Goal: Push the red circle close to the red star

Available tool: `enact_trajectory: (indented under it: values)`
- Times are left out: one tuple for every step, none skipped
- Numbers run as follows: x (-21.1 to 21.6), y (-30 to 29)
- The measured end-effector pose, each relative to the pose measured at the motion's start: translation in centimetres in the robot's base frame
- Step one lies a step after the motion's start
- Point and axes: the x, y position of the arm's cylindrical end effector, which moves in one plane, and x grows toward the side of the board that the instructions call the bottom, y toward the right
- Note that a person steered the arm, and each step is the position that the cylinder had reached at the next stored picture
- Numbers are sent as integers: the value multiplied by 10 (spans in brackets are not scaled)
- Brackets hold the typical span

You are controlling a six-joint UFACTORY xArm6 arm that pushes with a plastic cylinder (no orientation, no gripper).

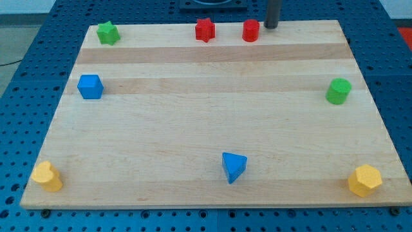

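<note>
The red circle point(250, 30) stands near the top edge of the wooden board point(212, 154), right of centre. The red star point(205, 29) stands to its left, about a block's width of bare wood between them. My tip point(271, 27) is at the board's top edge, just to the right of the red circle, close to it; I cannot tell whether it touches.
A green star point(108, 32) is at the top left, a blue cube point(90, 86) at the left, a green cylinder point(338, 91) at the right, a blue triangle point(233, 167) at bottom centre, and yellow blocks at the bottom left point(47, 176) and bottom right point(365, 180).
</note>
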Motion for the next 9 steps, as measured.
enact_trajectory:
  values:
    - [-2,-15]
    - [10,-36]
    - [21,-38]
    - [21,-36]
    - [22,-22]
    - [30,-29]
    - [42,-32]
    - [47,-51]
    - [47,-61]
